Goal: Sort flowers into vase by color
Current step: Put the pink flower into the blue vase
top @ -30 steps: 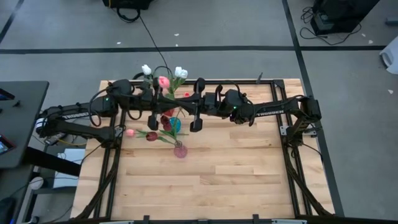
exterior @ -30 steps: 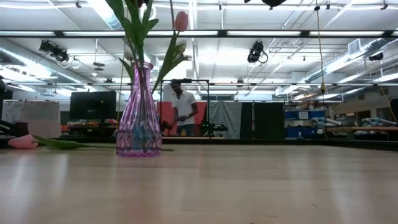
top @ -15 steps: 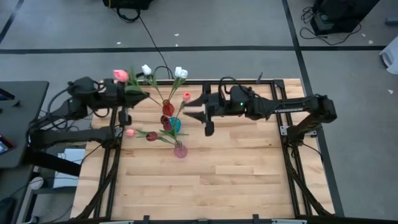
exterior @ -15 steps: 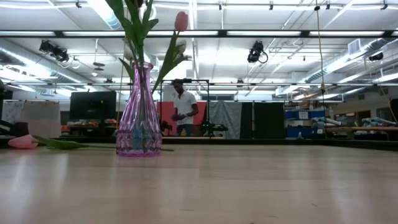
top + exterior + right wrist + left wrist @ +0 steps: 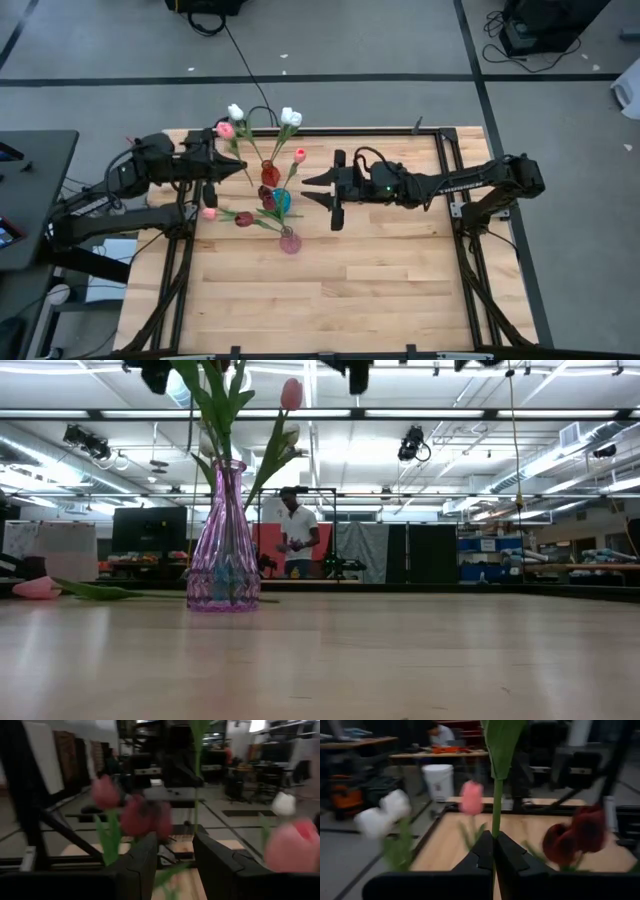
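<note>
My left gripper (image 5: pixel 493 851) is pinched tight on the green stem of a pink tulip (image 5: pixel 225 130); in the high view that gripper (image 5: pixel 243 172) sits at the upper left of the counter (image 5: pixel 400 290), and the held bud pokes out past the counter's far edge. Just right of it stand three vases in a close cluster: a red vase (image 5: pixel 270 174) with two white tulips (image 5: pixel 290 117), an empty blue vase (image 5: pixel 281 201), and a pink vase (image 5: pixel 290 241) nearest the front with one small pink tulip and dark maroon ones. Left of the pink vase, a loose pink tulip (image 5: pixel 209 213) lies flat on the wood. My right gripper (image 5: pixel 322 186) hangs spread open and empty just right of the vases, upper centre.
</note>
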